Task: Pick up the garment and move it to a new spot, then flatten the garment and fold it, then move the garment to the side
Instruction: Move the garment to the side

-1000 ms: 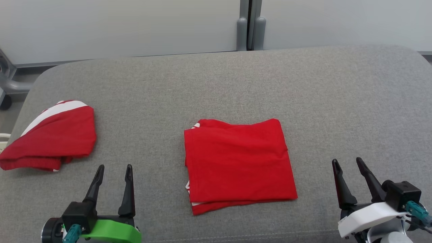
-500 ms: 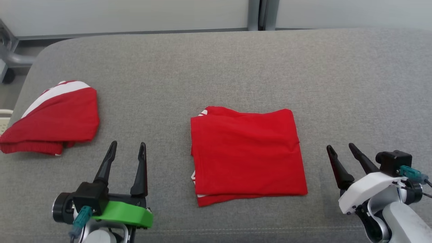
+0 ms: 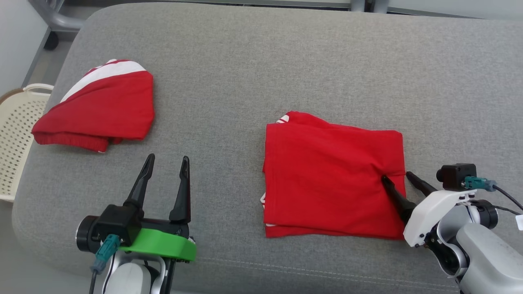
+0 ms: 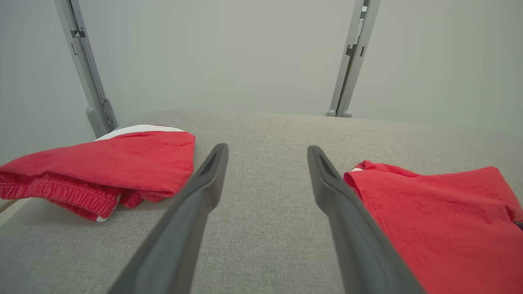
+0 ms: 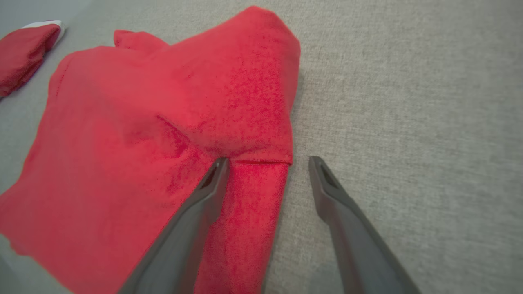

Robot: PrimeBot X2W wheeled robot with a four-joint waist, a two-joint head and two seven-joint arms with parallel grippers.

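The folded red garment lies centre right on the grey counter. The right end effector, fingers apart, straddles its right edge. The left end effector is also apart, at lower left. A red-and-white garment lies at upper left. A cream basket stands at the left edge, and I cannot tell what it holds.

Bright even light, faint soft shadows, no glare, wrist views soft, bowed at edges
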